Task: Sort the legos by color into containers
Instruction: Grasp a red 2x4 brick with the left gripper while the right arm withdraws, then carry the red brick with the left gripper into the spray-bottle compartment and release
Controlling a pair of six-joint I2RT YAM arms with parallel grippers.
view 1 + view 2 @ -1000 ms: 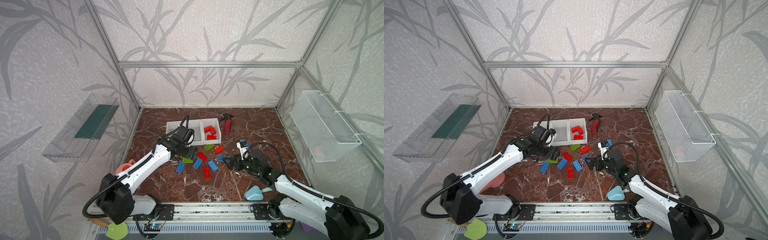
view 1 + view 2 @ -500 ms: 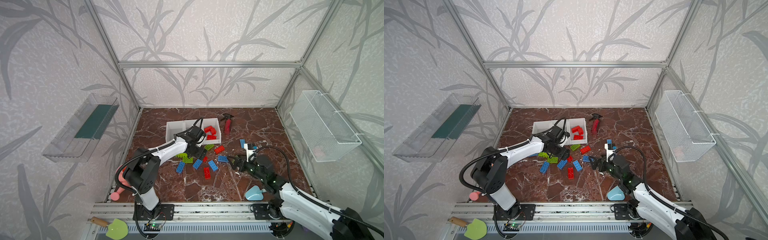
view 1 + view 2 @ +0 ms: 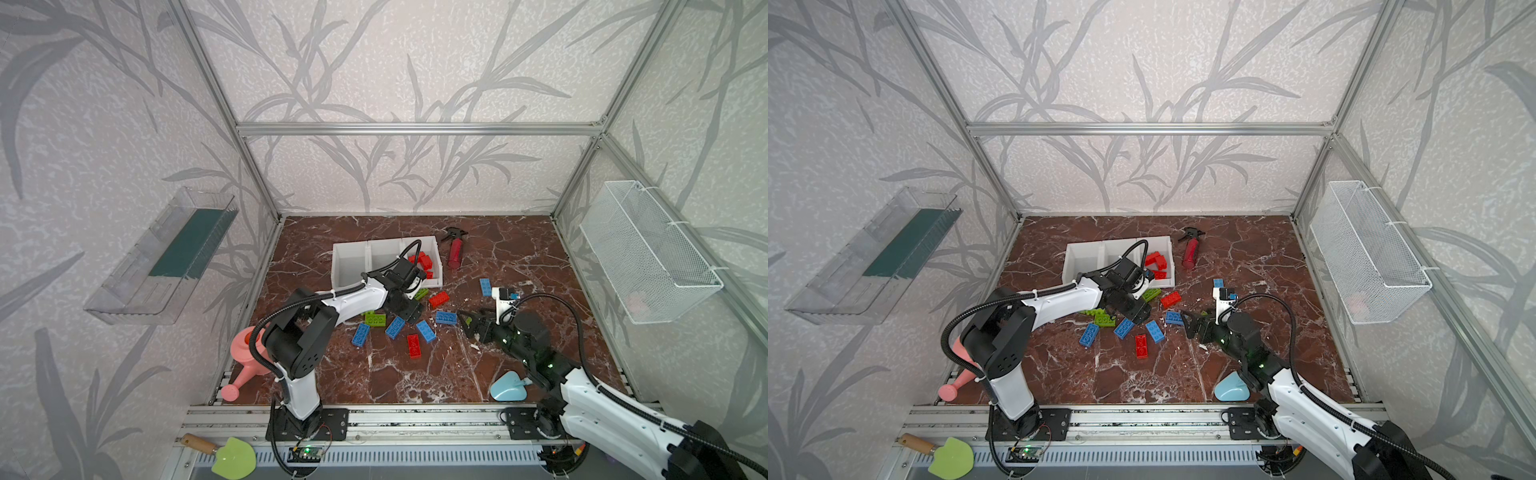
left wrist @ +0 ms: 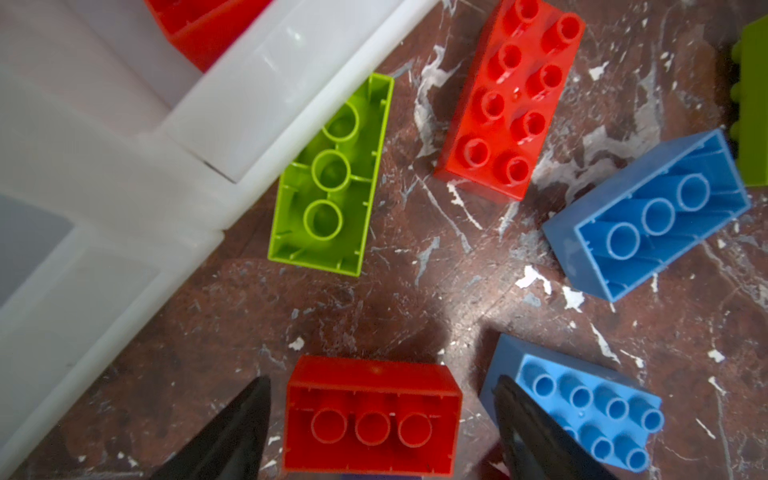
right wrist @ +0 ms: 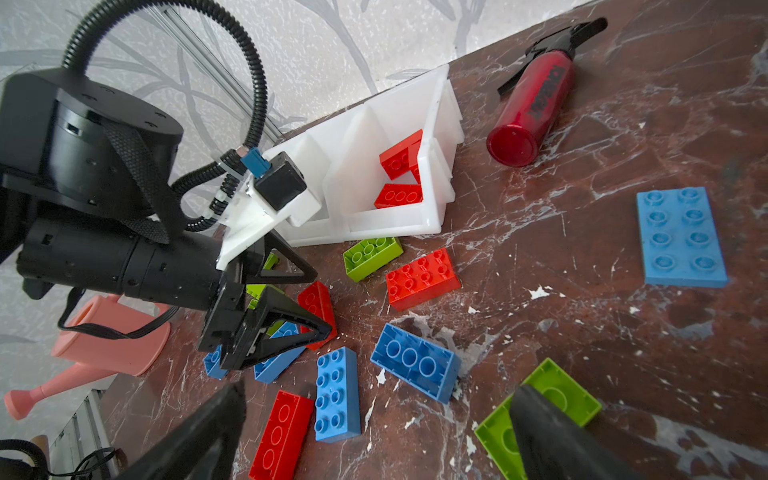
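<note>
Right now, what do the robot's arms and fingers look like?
Both arms, left arm and right arm, have white shells with chunky black joints. A black ribbed cable loops along each. The fingers are black, pointed, hollow triangles. A small black camera with a blue plug sits on a white bracket.

Readable text: none for certain.
Bottle (image 5: 536,99): in the right wrist view, one black word in block capitals runs lengthwise down the red side. The letters are smeared and tilted, so the word cannot be read.
Bottle in both top views (image 3: 456,254) (image 3: 1191,253): the print is too small to make out.
Legos (image 4: 509,99): in the left wrist view, stud tops and hollow undersides show rings and ribs. Any moulded mark on them is too fine to tell.
</note>
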